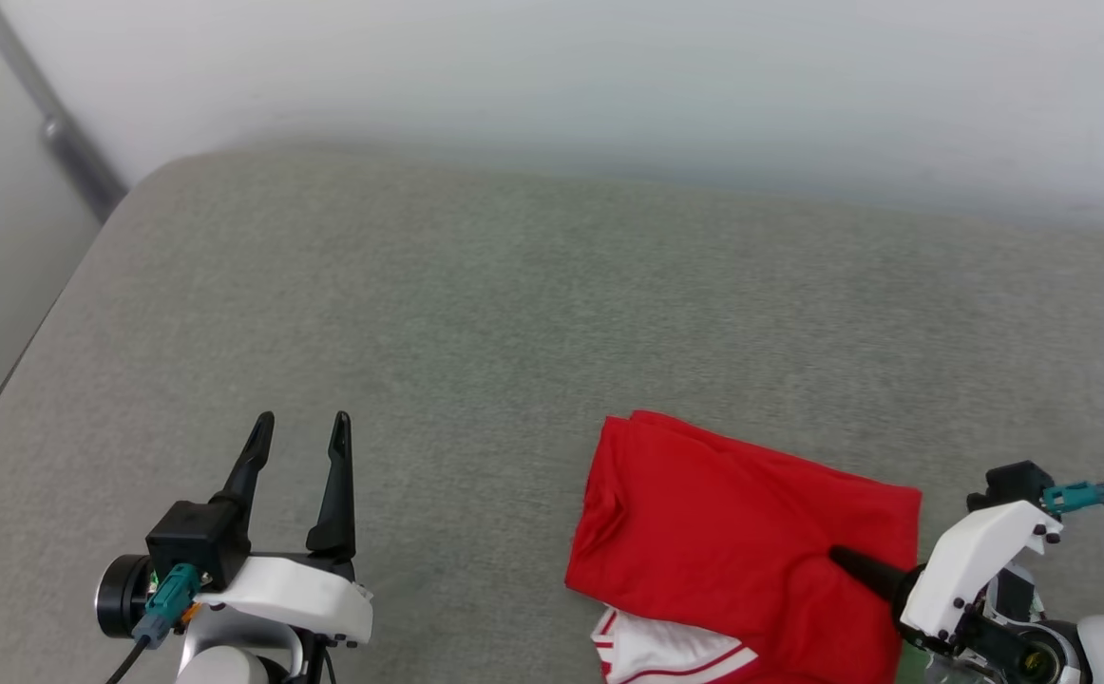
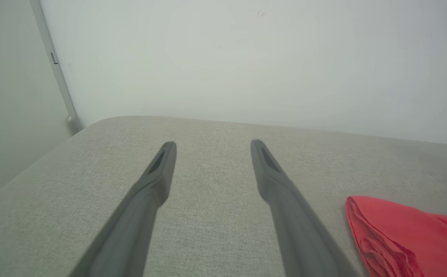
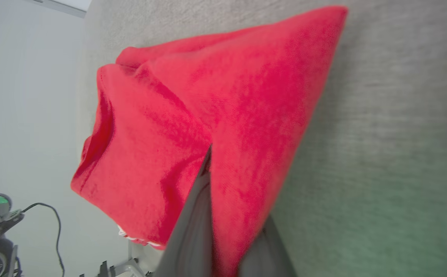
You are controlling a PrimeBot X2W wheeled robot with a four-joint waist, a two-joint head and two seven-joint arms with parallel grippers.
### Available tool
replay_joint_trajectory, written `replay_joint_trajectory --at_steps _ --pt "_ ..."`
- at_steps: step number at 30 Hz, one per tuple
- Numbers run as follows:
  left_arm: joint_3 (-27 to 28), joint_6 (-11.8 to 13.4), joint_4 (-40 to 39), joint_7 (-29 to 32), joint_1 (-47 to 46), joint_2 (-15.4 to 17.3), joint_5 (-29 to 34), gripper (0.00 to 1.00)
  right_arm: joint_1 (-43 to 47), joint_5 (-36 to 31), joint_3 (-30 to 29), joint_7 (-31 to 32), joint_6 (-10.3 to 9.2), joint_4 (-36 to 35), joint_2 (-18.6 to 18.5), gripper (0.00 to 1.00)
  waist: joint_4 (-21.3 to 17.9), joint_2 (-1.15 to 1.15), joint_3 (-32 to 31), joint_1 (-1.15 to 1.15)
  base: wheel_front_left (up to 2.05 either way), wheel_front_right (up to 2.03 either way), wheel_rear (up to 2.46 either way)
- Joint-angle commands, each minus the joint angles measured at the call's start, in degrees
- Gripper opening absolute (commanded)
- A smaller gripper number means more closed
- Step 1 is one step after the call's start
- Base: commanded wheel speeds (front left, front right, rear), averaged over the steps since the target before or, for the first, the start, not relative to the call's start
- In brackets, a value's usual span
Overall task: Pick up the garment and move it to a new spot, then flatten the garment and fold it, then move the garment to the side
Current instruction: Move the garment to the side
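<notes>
Right gripper (image 1: 847, 560) is clamped on the garment (image 1: 751, 532). In the right wrist view a fold of red fabric runs down between the two dark fingers (image 3: 192, 223). One finger lies on top of the cloth and the other is mostly buried under it, so the jaws are pinched nearly together with only cloth in the gap. The grip sits at the garment's right side, in from the right edge and toward the near edge. From the head view one finger pokes onto the red panel from the right, tip pointing toward the garment's centre.

The garment is a folded red slab on the grey cushion (image 1: 476, 313), plain red side up. A white sleeve (image 1: 647, 655) with red stripes pokes out from under its near edge. Its left edge is bunched and wrinkled, its far-right corner is a clean point, and the part near the clamp is tented up a bit.

Left gripper (image 1: 303, 420) sits well to the garment's left, not touching it. Its jaws are spread wide with nothing between them, only bare cushion below. In the left wrist view the garment's rumpled left edge (image 2: 400, 231) lies off to the side of the fingers, outside the gap.

The white wall (image 1: 609, 76) stands beyond the garment, past the cushion's far edge.
</notes>
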Motion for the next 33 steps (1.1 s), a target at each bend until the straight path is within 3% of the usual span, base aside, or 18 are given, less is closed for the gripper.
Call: replay_joint_trajectory --at_steps 1,6,10,19,30,33 --pt "0.18 -0.15 0.04 -0.12 0.43 0.01 0.3 1.0 0.81 -1.49 0.32 -0.76 -0.05 -0.47 -0.75 0.0 -1.91 0.0 -1.44 -0.01 0.0 0.0 0.0" --pt "0.94 -0.25 -0.91 -0.12 1.86 -0.38 0.36 1.0 0.28 -14.71 1.65 -2.94 -0.07 0.37 -4.1 0.0 -7.65 0.0 -2.82 -0.01 0.0 0.0 0.0" --pt "0.9 -0.64 -1.87 -0.12 1.85 -0.48 1.05 1.0 -2.45 -22.08 0.73 -4.06 -0.05 0.8 -3.72 0.0 -12.93 0.0 -1.94 -0.01 0.0 0.0 0.0" --pt "0.25 -2.14 -5.32 -0.05 -3.79 0.53 2.81 1.0 -12.83 -31.7 -2.72 -9.15 -0.04 2.54 -6.4 0.0 -22.7 0.0 9.02 -0.01 0.0 0.0 0.0" --pt "-1.52 -4.36 -10.25 2.18 -13.6 3.63 5.67 1.0 -26.25 -44.31 -16.19 -15.05 -0.06 8.55 -14.59 0.0 -24.66 0.0 22.91 -0.01 0.0 0.0 0.0" --pt "-1.9 -4.72 -11.95 3.07 -15.2 4.42 6.25 1.0 -29.94 -47.21 -20.25 -17.06 -0.05 10.6 -14.62 0.0 -24.37 0.0 25.24 -0.01 0.0 0.0 0.0"
